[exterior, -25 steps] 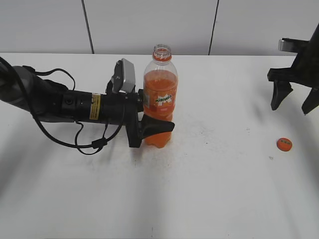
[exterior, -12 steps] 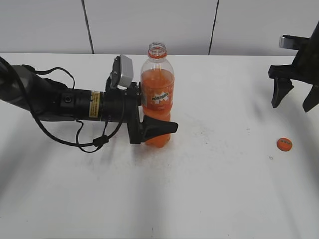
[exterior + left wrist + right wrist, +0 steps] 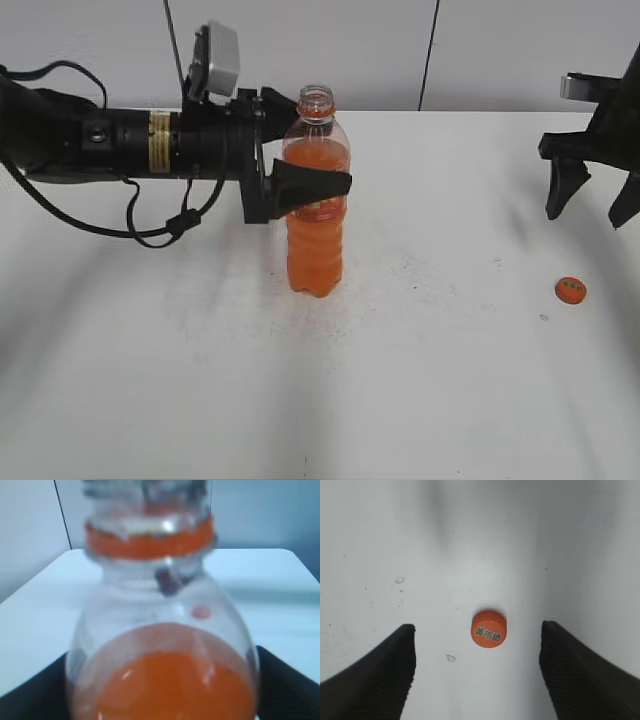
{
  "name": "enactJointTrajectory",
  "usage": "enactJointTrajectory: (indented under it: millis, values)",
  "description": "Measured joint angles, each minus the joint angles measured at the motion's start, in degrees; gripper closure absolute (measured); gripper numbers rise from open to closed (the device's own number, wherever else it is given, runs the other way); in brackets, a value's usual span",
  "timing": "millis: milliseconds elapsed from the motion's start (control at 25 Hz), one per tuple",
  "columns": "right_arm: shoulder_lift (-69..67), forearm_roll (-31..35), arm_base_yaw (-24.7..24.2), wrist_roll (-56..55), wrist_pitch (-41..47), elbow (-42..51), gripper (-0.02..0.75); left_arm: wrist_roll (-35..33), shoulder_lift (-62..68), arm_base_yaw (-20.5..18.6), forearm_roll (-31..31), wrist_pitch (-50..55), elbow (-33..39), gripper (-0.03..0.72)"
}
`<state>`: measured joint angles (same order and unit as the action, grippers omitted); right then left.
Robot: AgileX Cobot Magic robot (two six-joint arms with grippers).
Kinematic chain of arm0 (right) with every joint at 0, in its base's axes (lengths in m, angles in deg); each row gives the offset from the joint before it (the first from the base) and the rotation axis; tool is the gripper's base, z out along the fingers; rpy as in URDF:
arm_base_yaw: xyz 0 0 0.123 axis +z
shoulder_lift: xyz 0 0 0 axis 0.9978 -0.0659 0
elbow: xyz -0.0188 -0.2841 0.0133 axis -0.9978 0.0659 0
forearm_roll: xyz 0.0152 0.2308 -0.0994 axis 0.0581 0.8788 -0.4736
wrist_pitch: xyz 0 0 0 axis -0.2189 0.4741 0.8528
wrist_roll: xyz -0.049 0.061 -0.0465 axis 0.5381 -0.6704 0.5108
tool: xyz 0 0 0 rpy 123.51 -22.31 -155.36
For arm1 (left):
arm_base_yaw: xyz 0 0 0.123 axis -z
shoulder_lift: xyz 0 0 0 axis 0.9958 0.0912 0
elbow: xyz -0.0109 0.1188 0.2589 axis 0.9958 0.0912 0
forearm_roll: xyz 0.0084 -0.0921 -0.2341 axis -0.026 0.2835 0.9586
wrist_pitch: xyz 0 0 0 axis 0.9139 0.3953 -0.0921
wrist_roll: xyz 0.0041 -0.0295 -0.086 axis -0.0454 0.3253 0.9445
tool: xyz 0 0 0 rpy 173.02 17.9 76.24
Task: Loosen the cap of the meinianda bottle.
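1. Two grippers are seen in the exterior view: the left gripper (image 3: 300, 170) at the upper part of the meinianda bottle (image 3: 316, 200), and the right gripper (image 3: 590, 200) raised at the far right edge, well apart from the bottle.
2. The bottle is seen standing upright on the white table (image 3: 400, 380) near the middle, its mouth uncovered and the orange neck ring left on the neck.
3. The left gripper's fingers are placed on either side of the bottle's shoulder; whether they are pressed against the plastic cannot be told from either view.
4. The cap (image 3: 570, 290) is seen lying on the table at about four o'clock from the bottle, below the right gripper and untouched by it.
5. Only in the right wrist view is the print on top of the cap (image 3: 489, 628) made out, with the two dark fingertips (image 3: 380, 670) spread wide to either side and nothing held between them.
6. Only in the left wrist view is the bottle (image 3: 165, 680) shown close and blurred, with the neck ring at twelve o'clock and the orange liquid filling the lower frame.
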<state>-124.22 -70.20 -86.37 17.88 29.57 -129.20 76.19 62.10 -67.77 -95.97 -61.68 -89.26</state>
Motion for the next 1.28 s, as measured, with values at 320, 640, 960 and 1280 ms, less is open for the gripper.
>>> enactJointTrajectory:
  millis: [320,640,960,1280]
  values:
    - [0.0,0.0,0.0,-0.1,2.8,-2.5,0.162,5.6,-8.7,-0.9,-2.7,-0.1,0.0,0.099]
    - [0.0,0.2,0.0,-0.1,3.5,-8.9,0.162,11.7,-19.3,-0.9,-2.7,3.9,0.0,0.099]
    - [0.4,1.0,0.0,-0.1,3.5,-11.0,0.162,14.7,-30.8,-0.7,-2.8,49.0,0.0,0.099]
    - [2.6,1.3,0.0,1.1,3.5,-11.1,0.162,2.1,-30.9,-0.8,30.0,84.7,0.1,0.099]
